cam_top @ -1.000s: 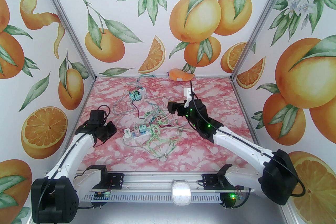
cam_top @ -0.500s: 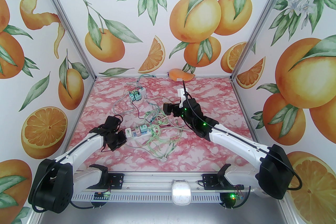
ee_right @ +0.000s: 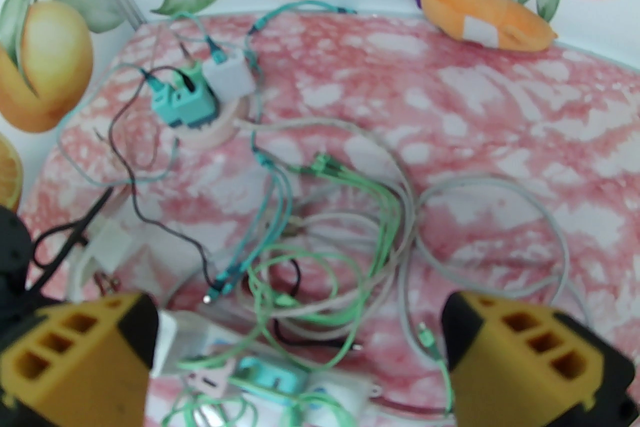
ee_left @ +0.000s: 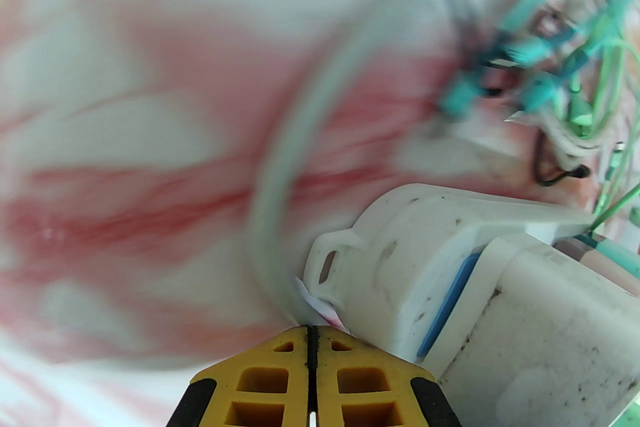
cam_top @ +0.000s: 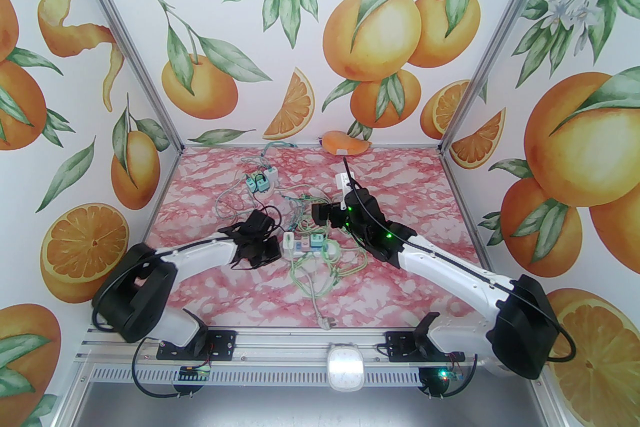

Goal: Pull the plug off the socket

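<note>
A white socket strip (cam_top: 326, 251) lies mid-table among tangled green and grey cables. A white plug (cam_top: 289, 242), a pink plug (cam_top: 303, 245) and a teal plug (cam_top: 316, 241) sit in it. My left gripper (cam_top: 276, 251) is shut, its tips against the strip's left end. In the left wrist view the shut left gripper (ee_left: 311, 330) touches the strip's end (ee_left: 400, 240) beside the white plug (ee_left: 530, 315). My right gripper (cam_top: 316, 213) hovers open just behind the strip. In its wrist view the open right gripper (ee_right: 297, 315) hangs above the teal plug (ee_right: 270, 377) and pink plug (ee_right: 207, 380).
A second socket strip (cam_top: 260, 182) with teal plugs (ee_right: 187, 107) lies further back left. An orange plush toy (cam_top: 345, 142) rests against the back wall. Loose cables (ee_right: 350, 225) spread over the pink marbled table (cam_top: 410, 174), and the strip's own cord ends at a wall plug (cam_top: 327, 324) near the front.
My left arm swept right, met the strip's left end and pushed the strip and its cables rightward. My right gripper moved left and nearer, staying open.
</note>
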Robot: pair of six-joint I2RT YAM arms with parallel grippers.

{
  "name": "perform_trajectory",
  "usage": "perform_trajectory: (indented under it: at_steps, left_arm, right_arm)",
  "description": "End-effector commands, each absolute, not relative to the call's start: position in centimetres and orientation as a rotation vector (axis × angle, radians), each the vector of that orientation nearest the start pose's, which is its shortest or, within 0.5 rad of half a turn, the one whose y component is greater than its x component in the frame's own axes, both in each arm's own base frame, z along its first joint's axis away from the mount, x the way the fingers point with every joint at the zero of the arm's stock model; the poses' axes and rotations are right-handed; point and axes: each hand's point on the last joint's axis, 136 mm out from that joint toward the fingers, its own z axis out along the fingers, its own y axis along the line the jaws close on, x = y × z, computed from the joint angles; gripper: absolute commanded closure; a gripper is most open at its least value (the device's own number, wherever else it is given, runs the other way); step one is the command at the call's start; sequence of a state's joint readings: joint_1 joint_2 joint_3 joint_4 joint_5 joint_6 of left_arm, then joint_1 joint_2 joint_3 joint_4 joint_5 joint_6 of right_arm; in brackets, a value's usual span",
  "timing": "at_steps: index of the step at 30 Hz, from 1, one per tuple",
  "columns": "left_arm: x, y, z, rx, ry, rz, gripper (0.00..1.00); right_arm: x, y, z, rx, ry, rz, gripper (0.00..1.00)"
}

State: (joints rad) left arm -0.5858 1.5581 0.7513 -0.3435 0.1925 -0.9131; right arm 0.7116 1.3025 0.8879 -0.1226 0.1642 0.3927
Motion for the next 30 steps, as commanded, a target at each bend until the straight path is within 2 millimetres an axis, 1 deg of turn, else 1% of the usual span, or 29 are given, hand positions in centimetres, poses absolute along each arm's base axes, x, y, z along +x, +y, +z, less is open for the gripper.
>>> perform_trajectory:
  at_steps: [1,2,3,5,6,8,9,11,13,15,18,23,27,30]
  left_arm:
    - [27.0,-21.7,3.2,-0.366,2.84,-0.648,0.89]
    - [27.2,-21.4,3.3,-0.368,2.841,-0.638,0.89]
    - [27.3,-21.1,3.5,-0.367,2.835,-0.638,0.89]
    - [27.8,-20.4,4.2,-0.372,2.817,-0.628,0.87]
    - [28.0,-20.0,4.6,-0.375,2.81,-0.621,0.85]
    - [28.6,-19.0,5.4,-0.38,2.79,-0.604,0.83]
    - [28.9,-18.5,5.8,-0.383,2.779,-0.599,0.82]
    - [29.5,-17.9,6.5,-0.382,2.757,-0.593,0.82]
    - [30.0,-17.2,7.3,-0.382,2.74,-0.574,0.81]
    - [30.3,-16.9,7.8,-0.38,2.728,-0.571,0.81]
    - [30.5,-16.6,8.6,-0.378,2.709,-0.577,0.81]
    - [30.6,-15.8,9.3,-0.385,2.684,-0.571,0.81]
    - [30.3,-15.4,9.4,-0.398,2.684,-0.567,0.81]
    - [30.2,-15.2,9.8,-0.398,2.665,-0.576,0.81]
  right_arm:
    - [30.3,24.4,17.8,-0.276,2.239,0.539,0.0]
    - [29.7,24.4,16.9,-0.282,2.275,0.55,0.02]
    - [29.0,24.2,15.9,-0.282,2.316,0.561,0.05]
    - [27.5,24.0,14.4,-0.29,2.379,0.593,0.15]
    - [26.6,23.9,13.7,-0.296,2.407,0.618,0.24]
    - [25.0,23.9,12.6,-0.316,2.45,0.667,0.47]
    - [24.1,23.9,12.1,-0.327,2.47,0.675,0.54]
    - [22.7,24.2,11.0,-0.357,2.495,0.678,0.65]
    - [21.4,24.5,9.5,-0.379,2.529,0.676,0.68]
    - [20.7,25.0,8.4,-0.394,2.55,0.683,0.73]
    - [20.5,25.3,6.1,-0.395,2.594,0.674,0.73]
    - [20.7,26.1,3.5,-0.402,2.644,0.667,0.73]
    - [22.1,25.9,2.5,-0.377,2.636,0.578,0.7]
    - [23.9,25.4,1.8,-0.341,2.623,0.484,0.73]
